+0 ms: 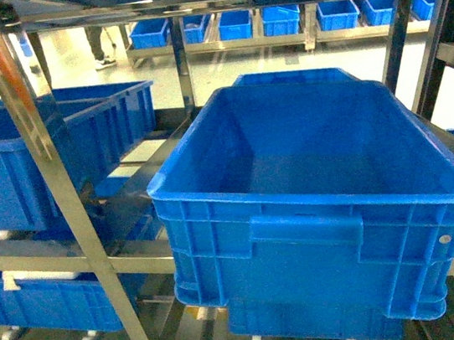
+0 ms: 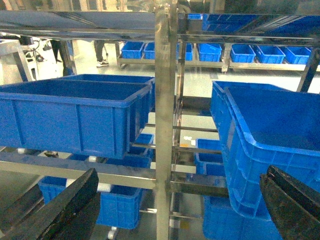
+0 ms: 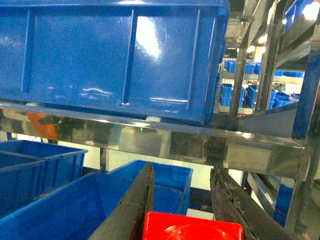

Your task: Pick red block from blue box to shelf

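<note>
Clamped between the right gripper's (image 3: pixel 192 200) dark fingers (image 3: pixel 131 205), the small red plastic block (image 3: pixel 192 227) sits below a shiny steel shelf rail (image 3: pixel 165 142) and ribbed blue crate (image 3: pixel 110 55). Left gripper (image 2: pixel 175 210) fingers stand wide apart.

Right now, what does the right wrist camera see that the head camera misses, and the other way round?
Only the right wrist view shows the red block held between the right gripper fingers. Of these two, only the head view clearly shows the open inside of the big blue crate, with nothing visible in it. Both show the steel shelf rails and dark blue crates.
</note>
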`<state>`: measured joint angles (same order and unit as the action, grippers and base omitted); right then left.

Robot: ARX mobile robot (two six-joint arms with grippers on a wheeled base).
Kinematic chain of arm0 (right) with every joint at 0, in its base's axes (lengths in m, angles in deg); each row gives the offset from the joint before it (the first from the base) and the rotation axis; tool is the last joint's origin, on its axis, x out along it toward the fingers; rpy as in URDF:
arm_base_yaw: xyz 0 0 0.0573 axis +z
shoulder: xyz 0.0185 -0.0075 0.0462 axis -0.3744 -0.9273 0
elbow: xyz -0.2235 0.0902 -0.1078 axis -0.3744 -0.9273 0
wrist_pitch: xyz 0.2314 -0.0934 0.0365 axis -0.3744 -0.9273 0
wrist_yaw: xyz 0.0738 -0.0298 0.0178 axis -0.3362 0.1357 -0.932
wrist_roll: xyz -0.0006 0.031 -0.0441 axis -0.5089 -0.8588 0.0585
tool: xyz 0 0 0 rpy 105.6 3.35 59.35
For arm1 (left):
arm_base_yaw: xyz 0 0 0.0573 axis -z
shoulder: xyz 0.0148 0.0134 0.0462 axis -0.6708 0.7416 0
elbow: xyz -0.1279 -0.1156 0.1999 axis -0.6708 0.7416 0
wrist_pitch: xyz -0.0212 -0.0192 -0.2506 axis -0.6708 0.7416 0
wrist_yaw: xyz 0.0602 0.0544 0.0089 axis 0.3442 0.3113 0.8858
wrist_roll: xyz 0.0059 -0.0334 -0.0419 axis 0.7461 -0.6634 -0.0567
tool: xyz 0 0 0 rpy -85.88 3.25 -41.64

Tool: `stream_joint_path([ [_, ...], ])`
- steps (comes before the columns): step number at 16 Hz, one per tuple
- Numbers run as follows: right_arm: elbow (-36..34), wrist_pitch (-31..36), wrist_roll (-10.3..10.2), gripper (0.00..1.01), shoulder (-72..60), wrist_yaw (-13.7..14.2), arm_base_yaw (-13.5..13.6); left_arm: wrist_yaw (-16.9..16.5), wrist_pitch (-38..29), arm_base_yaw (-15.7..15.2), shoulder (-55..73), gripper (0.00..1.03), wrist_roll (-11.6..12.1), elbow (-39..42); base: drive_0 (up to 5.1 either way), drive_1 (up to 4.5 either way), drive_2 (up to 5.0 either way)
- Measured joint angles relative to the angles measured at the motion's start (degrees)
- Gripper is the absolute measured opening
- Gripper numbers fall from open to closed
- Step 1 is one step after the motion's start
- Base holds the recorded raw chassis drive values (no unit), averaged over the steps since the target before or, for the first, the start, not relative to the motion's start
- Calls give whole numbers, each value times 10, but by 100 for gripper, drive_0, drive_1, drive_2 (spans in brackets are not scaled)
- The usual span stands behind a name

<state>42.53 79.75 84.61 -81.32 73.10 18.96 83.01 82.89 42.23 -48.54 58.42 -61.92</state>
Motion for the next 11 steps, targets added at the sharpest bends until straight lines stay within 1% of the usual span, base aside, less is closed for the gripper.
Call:
stream_joint_path([
  [11,0,0,0,28,0,0,0,0,0,0,0,98,0,0,0,0,0],
])
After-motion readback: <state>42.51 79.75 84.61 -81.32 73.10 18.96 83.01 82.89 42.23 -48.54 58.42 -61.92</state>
